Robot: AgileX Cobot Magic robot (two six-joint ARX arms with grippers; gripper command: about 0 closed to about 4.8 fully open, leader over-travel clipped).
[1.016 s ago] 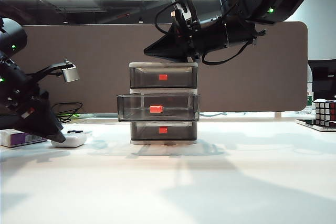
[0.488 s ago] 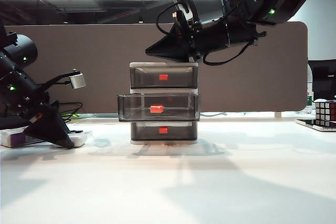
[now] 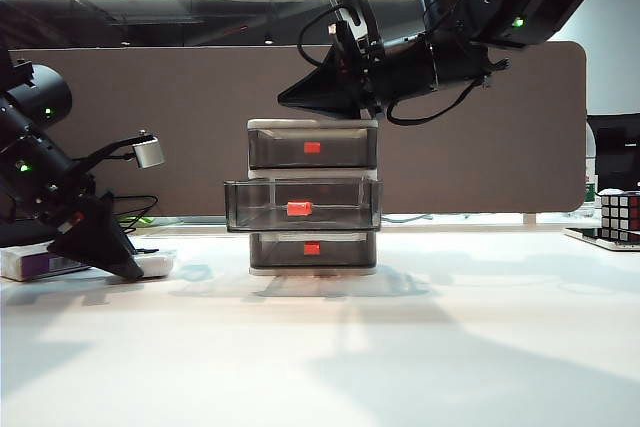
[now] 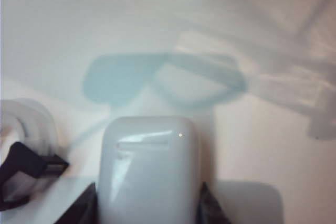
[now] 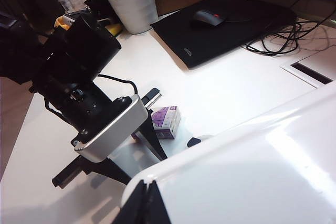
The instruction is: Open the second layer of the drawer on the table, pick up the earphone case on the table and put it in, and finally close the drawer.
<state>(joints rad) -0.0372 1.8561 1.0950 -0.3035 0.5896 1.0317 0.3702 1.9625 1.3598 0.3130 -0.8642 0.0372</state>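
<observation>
exterior view: your left hand (image 3: 125, 269) sits low at frame left over the earphone case (image 3: 158, 265) on the worktop (image 3: 400, 347); the right hand (image 3: 290, 99) rests above the drawer (image 3: 312, 197), second layer (image 3: 300, 206) pulled out

left wrist view: the case (image 4: 149, 169) stands lengthwise between the dark fingers (image 4: 84, 208), which flank it closely; you can't tell if they pinch yet

right wrist view: right hand (image 5: 144, 203) tips together

In the exterior view the left gripper (image 3: 120, 269) hides part of the earphone case (image 3: 155, 264). In the left wrist view the earphone case (image 4: 148, 169) is cut off at the frame edge, as are the dark fingers (image 4: 84, 208) flanking it. The right gripper (image 5: 143, 203) is cropped too, its opening unclear.
</observation>
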